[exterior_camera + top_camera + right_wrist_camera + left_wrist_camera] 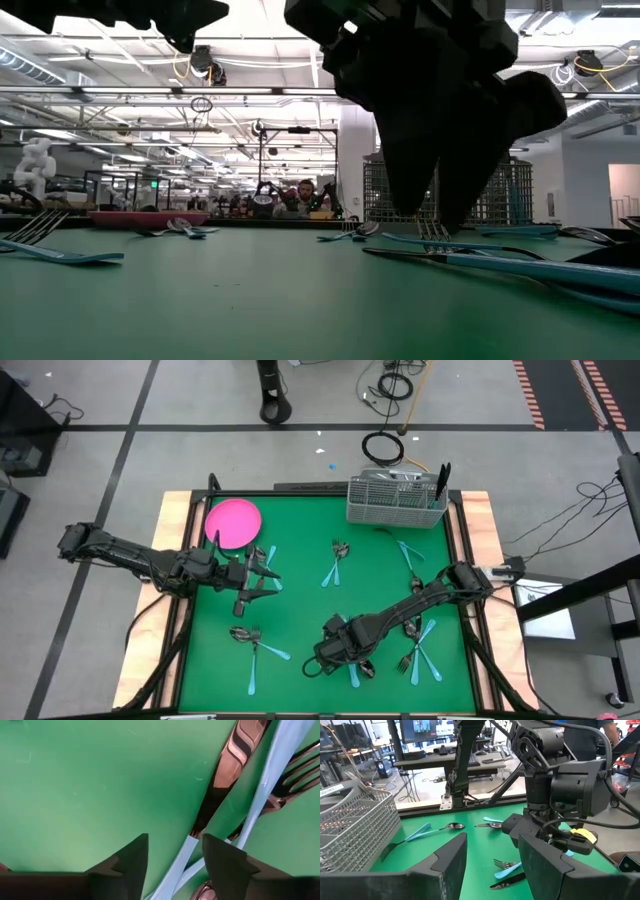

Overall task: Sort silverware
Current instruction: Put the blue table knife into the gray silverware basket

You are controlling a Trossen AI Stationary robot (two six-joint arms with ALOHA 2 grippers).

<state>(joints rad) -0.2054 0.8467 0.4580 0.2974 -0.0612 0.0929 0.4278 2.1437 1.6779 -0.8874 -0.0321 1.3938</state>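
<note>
Silverware lies scattered on the green table (300,540): blue-handled and dark metal forks, spoons and knives. My right gripper (175,840) points down over a cluster near the table's front edge (335,656). It is open, and its fingers stand on either side of a knife's light-blue handle (179,862); I see no touch. The knife's metal blade (235,760) lies flat on the table beside a blue-handled fork (272,775). My left gripper (262,575) hangs open and level above the table's left half, holding nothing (490,865).
A pink plate (233,523) sits at the far left. A wire-mesh caddy (395,500) with a few pieces in it stands at the far right. More silverware lies near the front left (255,645), at the middle (337,560) and at the right (420,650).
</note>
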